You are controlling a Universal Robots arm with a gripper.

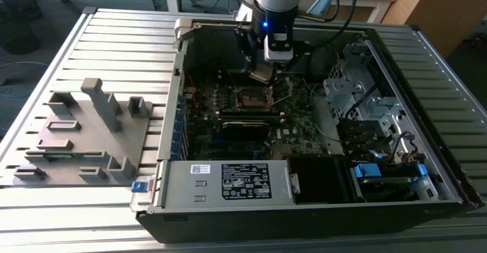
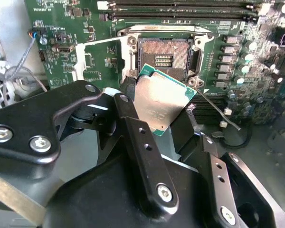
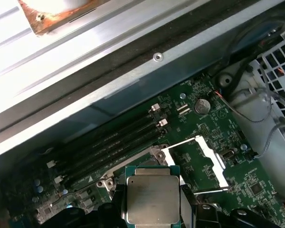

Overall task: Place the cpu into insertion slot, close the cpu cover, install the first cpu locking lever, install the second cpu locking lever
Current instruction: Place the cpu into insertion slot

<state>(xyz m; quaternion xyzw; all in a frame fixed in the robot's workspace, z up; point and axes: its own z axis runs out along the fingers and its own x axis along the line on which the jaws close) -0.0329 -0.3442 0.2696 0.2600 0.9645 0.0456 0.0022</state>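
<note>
Grey cpu (image 2: 162, 103), apparently tilted, in gripper (image 2: 160, 99)

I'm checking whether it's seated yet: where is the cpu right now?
In the second wrist view the cpu is clamped, tilted, in the end effector, in the air next to the empty socket, not in it.
</note>
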